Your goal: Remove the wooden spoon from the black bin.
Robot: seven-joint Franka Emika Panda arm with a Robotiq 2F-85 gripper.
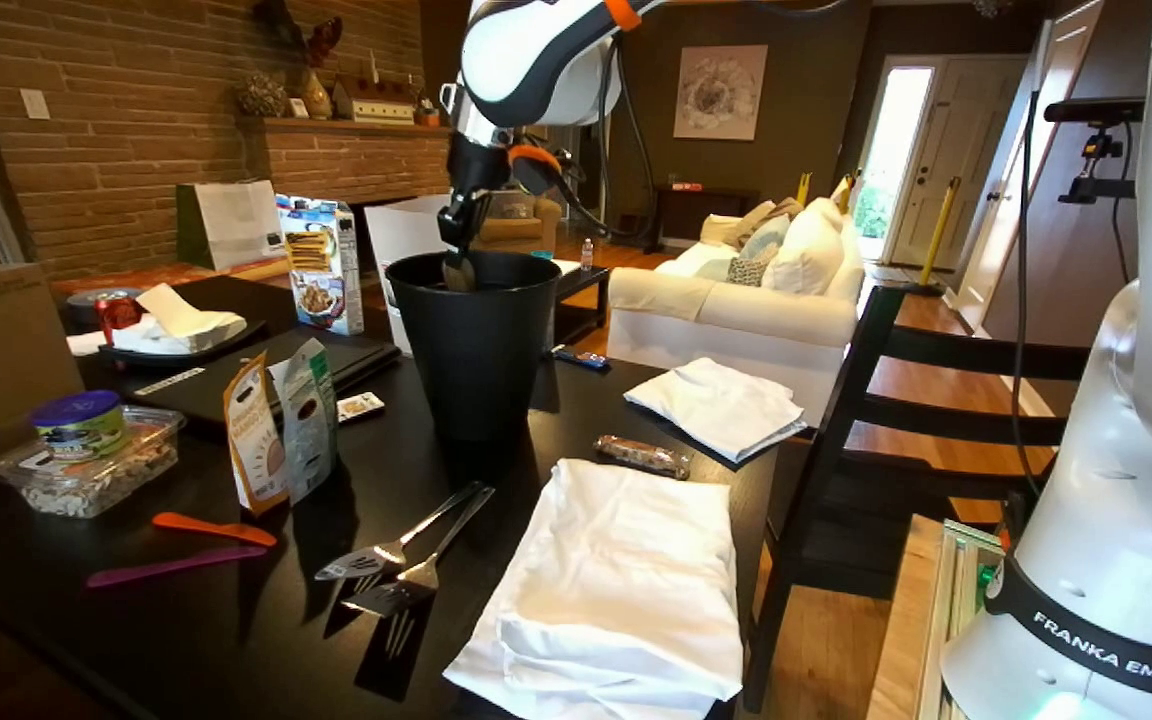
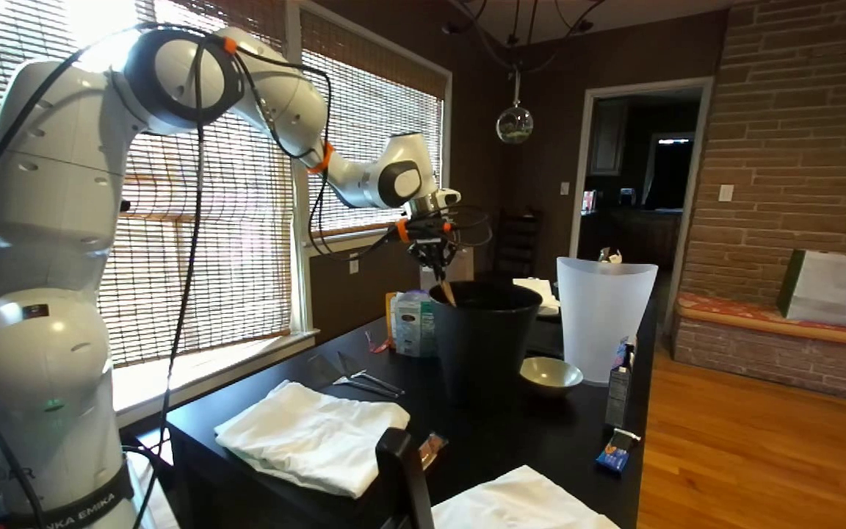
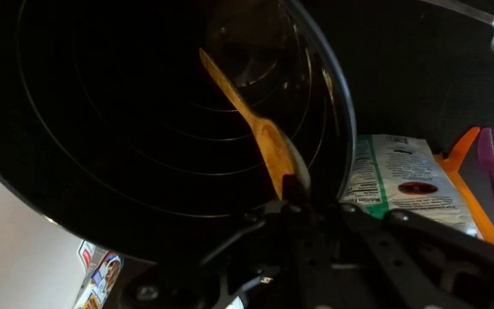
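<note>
The tall black bin [image 1: 481, 360] stands upright on the dark table and also shows in an exterior view [image 2: 480, 345]. The wooden spoon [image 3: 268, 141] shows in the wrist view with its bowl end up at my fingertips and its handle slanting down into the bin. Part of it shows just above the rim in both exterior views [image 1: 459, 273] [image 2: 449, 294]. My gripper [image 1: 454, 248] points down at the bin's mouth, near the rim in an exterior view [image 2: 440, 275]. In the wrist view the dark gripper [image 3: 294, 201] appears closed on the spoon's bowl. The bin wall hides the lower spoon from outside.
Snack pouches [image 1: 281, 430] stand beside the bin. A white tapered bin [image 2: 603, 323], a metal bowl [image 2: 551, 373] and a cereal box [image 1: 321, 265] are nearby. Metal utensils [image 1: 416, 560] and folded white cloths [image 1: 626, 590] lie on the table.
</note>
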